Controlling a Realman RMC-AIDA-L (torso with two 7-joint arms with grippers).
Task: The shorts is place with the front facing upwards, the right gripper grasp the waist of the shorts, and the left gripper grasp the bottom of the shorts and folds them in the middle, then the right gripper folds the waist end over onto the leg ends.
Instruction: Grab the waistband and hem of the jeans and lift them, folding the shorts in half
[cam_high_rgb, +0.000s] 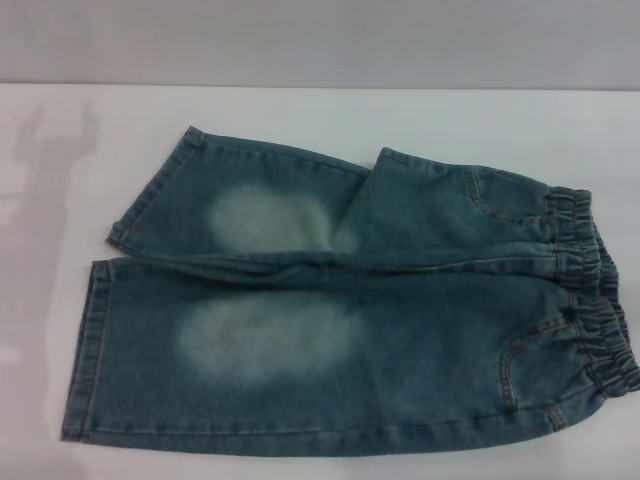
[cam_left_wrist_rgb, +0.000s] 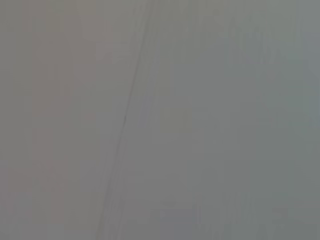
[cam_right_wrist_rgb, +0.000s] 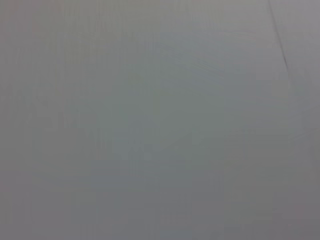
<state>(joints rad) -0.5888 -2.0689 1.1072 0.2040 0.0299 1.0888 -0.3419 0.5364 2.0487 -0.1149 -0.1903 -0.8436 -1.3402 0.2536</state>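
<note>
Blue denim shorts (cam_high_rgb: 330, 320) with pale faded patches on both legs lie flat on the white table (cam_high_rgb: 60, 160) in the head view. The elastic waist (cam_high_rgb: 590, 290) is at the right, and the two leg hems (cam_high_rgb: 90, 350) point left. One leg lies nearer the front edge, the other (cam_high_rgb: 240, 210) farther back, angled slightly away. Neither gripper shows in any view. Both wrist views show only a plain grey surface with a thin line across it.
Bare white tabletop surrounds the shorts on the left and at the back. A grey wall (cam_high_rgb: 320, 40) rises behind the table's far edge.
</note>
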